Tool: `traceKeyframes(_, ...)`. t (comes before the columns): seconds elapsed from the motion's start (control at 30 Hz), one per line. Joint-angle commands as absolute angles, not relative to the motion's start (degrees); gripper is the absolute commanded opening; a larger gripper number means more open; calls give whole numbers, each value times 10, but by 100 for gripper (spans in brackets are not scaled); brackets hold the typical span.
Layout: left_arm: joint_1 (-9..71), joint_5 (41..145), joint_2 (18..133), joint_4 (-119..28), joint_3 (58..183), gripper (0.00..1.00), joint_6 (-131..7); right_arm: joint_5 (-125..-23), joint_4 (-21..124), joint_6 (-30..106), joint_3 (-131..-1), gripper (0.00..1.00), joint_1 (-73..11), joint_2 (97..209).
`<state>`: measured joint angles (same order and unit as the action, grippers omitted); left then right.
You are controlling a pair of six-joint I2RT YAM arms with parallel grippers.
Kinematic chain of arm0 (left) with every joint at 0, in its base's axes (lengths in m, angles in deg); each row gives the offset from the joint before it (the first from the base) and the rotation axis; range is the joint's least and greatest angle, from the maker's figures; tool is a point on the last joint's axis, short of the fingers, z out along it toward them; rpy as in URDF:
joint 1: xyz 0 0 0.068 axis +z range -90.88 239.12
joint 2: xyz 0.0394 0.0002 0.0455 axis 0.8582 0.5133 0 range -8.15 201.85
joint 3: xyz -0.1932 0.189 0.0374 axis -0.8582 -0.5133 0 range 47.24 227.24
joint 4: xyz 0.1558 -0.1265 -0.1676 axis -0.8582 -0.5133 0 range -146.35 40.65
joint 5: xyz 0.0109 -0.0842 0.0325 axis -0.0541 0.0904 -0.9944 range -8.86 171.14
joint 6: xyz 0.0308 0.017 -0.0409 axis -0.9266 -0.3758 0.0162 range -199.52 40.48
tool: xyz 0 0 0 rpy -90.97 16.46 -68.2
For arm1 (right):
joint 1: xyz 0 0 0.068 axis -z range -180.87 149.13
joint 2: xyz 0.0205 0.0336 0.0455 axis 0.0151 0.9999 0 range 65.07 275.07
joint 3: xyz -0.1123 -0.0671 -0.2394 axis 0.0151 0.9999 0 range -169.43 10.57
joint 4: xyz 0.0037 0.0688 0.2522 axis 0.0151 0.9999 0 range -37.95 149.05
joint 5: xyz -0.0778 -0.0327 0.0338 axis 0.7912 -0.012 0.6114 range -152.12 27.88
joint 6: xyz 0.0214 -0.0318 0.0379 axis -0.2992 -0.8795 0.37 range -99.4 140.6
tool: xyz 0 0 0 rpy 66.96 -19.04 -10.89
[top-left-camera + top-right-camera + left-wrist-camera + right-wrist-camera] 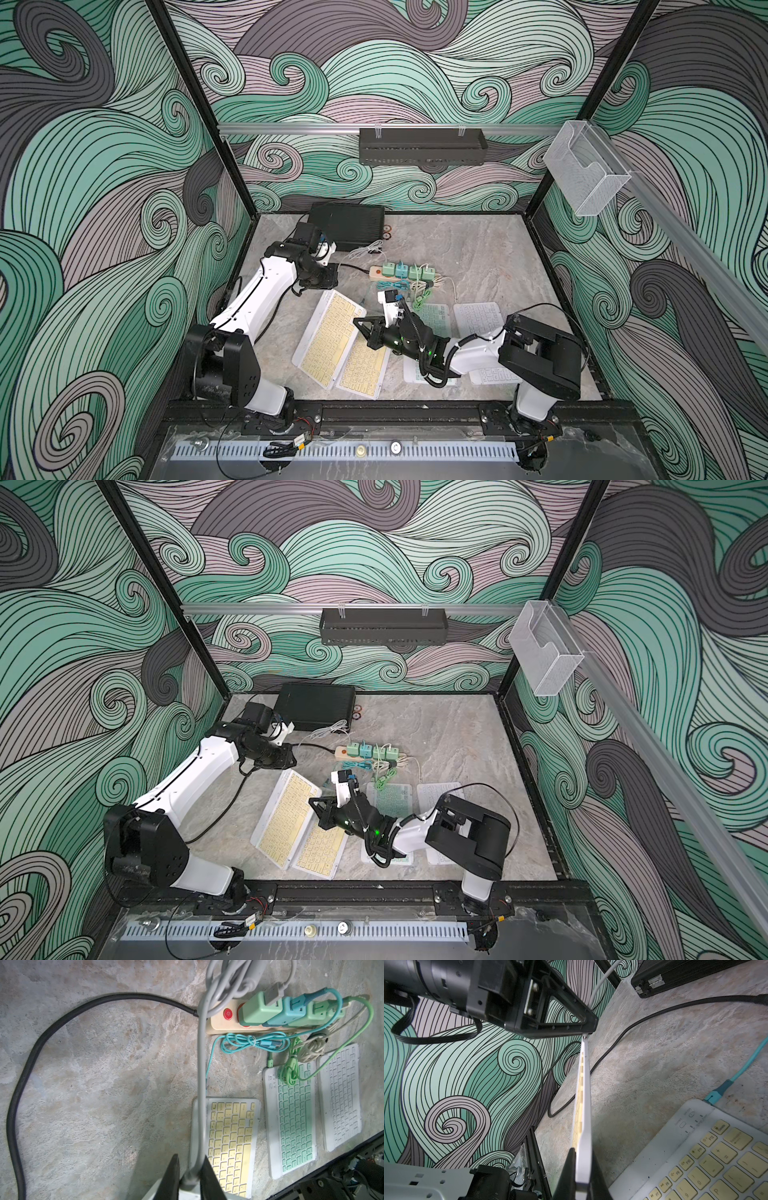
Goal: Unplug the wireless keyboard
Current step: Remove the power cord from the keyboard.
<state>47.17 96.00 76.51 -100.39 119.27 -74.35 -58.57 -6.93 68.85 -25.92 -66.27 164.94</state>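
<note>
The white, yellow-keyed keyboard (328,332) is clamped on edge in the right gripper (582,1153); its grey cable (200,1064) is between the left gripper's part-open fingers.

Walls (415,62) – teal-grey swirls; tabletop (478,257) marbled grey; yellow-keyed keyboard (330,332), mint keyboard (291,1118), white keyboard (340,1095); grey cable (200,1064); power strip (220,1023) – cream.

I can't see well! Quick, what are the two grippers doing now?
Left gripper: part open around the grey cable.
Right gripper: closed on the tilted yellow keyboard.

walls (415,62): teal swirls | floor (478,257): grey marble | black tray (422,146): back rail (291,129)
</note>
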Motion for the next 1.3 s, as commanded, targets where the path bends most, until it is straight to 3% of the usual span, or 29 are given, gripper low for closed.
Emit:
traceKeyframes(0.0, 467, 969, 763, -1032, 1210, 26, -746, -583, -99, 683, -257, 0, -663, 1640)
traceKeyframes(0.2, 467, 973, 762, -1032, 1210, 33, -746, -589, -101, 686, -261, 0, -665, 1641)
traceKeyframes(0.4, 467, 977, 756, -1029, 1208, 32, -747, -592, -108, 690, -262, 0, -669, 1648)
traceKeyframes(0.5, 467, 978, 754, -1028, 1207, 28, -747, -592, -111, 690, -264, 0, -673, 1651)
traceKeyframes(0.7, 467, 978, 748, -1026, 1204, 2, -747, -583, -123, 695, -261, 0, -678, 1657)
traceKeyframes(1.27, 449, 909, 700, -1012, 1192, 0, -751, -567, -129, 694, -266, 0, -687, 1672)
